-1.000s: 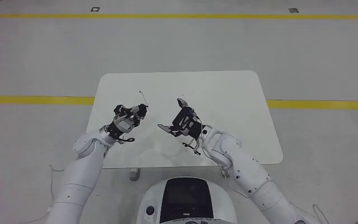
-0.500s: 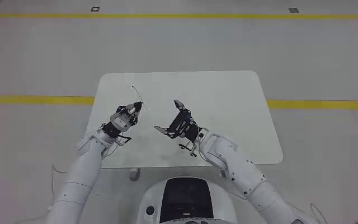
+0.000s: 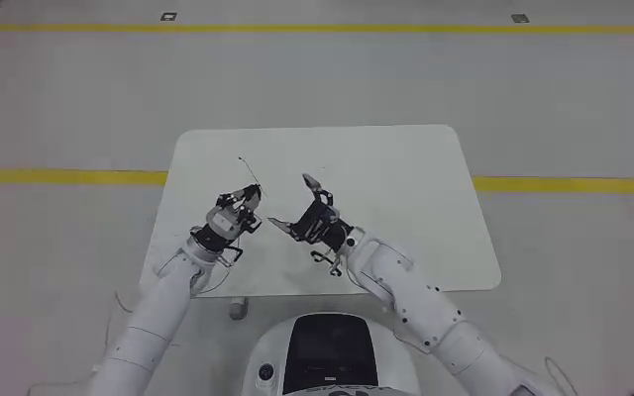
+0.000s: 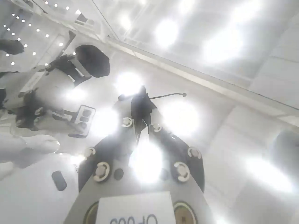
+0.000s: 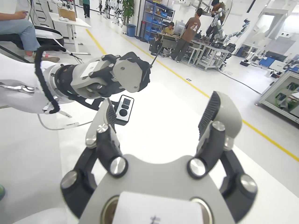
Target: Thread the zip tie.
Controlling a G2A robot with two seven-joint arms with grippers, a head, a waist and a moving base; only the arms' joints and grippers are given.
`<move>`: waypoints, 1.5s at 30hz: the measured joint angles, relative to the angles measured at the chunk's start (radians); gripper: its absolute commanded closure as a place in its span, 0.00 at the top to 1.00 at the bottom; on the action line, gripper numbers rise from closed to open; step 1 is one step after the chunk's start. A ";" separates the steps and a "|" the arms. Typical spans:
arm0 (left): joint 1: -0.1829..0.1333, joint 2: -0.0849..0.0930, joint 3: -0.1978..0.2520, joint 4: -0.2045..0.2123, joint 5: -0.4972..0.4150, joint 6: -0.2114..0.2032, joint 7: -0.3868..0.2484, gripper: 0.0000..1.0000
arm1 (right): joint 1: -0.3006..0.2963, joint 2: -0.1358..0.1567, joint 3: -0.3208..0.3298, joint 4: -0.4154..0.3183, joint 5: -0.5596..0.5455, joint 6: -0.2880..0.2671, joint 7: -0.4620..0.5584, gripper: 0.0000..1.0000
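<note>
Black and very thin, the zip tie (image 3: pixel 248 170) is sticking up from the left gripper (image 3: pixel 248 201), whose fingers are clamping its lower part above the table (image 3: pixel 416 158). It is probably handling light, springy and slippery, so gripping close to the left gripper's hold seems best. The right gripper (image 5: pixel 163 108) is hovering just beside, fingers wide apart.

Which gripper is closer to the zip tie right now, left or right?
Left. The left gripper is shut on the zip tie, which sticks out beyond it. The right gripper is open alongside, apart from the tie.
</note>
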 measured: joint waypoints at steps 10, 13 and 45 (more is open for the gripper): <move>-0.003 0.002 0.005 0.002 0.000 0.000 0.002 0.00 | 0.030 -0.010 -0.027 0.018 -0.031 -0.001 0.012 0.29; -0.003 0.002 0.005 0.002 0.000 0.000 0.002 0.00 | 0.036 -0.013 -0.035 0.025 -0.030 -0.005 0.014 0.24; -0.003 0.002 0.005 0.002 0.000 0.000 0.002 0.00 | 0.084 -0.038 -0.063 0.067 -0.031 -0.006 -0.013 0.00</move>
